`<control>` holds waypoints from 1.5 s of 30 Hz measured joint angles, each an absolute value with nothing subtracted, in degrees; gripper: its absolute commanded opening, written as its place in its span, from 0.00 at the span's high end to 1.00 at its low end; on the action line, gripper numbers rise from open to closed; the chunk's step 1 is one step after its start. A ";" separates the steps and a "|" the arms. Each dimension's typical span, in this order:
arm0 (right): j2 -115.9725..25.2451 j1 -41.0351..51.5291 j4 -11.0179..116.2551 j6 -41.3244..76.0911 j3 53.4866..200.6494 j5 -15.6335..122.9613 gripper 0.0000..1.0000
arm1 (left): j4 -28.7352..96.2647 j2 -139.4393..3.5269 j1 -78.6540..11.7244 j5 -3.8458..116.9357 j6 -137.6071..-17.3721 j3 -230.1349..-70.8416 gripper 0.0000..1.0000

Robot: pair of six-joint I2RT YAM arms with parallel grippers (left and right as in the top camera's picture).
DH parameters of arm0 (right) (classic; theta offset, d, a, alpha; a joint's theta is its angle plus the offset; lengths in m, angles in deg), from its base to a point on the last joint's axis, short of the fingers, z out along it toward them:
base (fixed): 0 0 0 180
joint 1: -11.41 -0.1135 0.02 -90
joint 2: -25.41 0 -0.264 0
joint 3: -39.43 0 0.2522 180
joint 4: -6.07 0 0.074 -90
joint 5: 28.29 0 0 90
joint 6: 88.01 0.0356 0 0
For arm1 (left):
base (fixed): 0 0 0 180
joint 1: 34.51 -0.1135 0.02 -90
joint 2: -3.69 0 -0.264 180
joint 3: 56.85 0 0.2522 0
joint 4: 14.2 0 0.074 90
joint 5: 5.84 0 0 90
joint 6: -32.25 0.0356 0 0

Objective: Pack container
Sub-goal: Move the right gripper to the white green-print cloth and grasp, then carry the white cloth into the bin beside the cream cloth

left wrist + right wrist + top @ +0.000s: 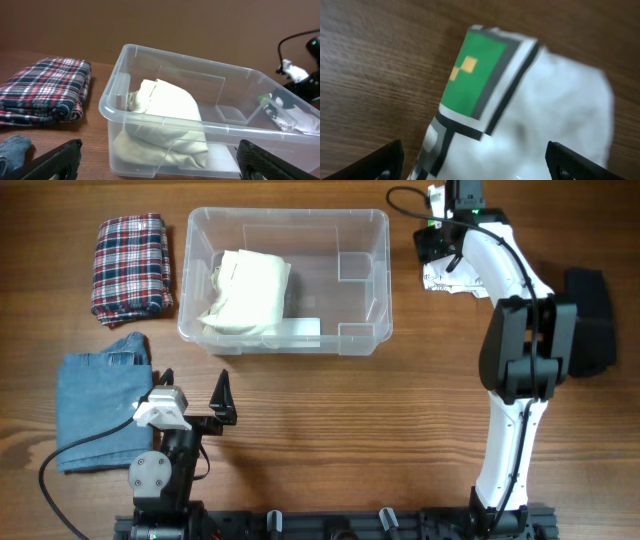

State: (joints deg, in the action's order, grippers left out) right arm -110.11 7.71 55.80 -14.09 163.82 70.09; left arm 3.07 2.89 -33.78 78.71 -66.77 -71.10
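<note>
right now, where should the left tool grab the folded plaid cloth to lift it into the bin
Likely the thick folded edge nearest the robot, on the plaid cloth. Come straight down with the left tool open across that edge: it lies flat, layers stacked, so pinching the fold should gather them all.

The clear plastic bin (384,280) stands upright and lidless toward twelve o'clock on the table, long side across, with a white label on its six o'clock wall. A folded cream cloth (248,290) fills its nine o'clock half.
</note>
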 measured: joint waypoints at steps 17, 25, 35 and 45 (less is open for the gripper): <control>-112.98 7.86 55.10 -14.70 163.97 73.89 0.68 | 3.07 2.89 -33.78 78.71 -66.77 -71.10 0.00; -112.02 7.88 57.77 -10.05 164.37 77.43 0.84 | 3.07 2.89 -33.78 78.71 -66.77 -71.10 0.00; -87.30 8.08 68.21 -3.36 163.21 78.44 0.96 | 3.07 2.89 -33.78 78.71 -66.79 -71.10 0.00; -68.22 -1.39 81.04 7.37 163.25 65.65 0.96 | 3.07 2.89 -33.78 78.71 -66.77 -71.10 0.00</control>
State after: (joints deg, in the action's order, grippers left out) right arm -68.22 -1.39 81.04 7.37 163.25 65.65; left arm 3.07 2.89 -33.78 78.71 -66.77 -71.10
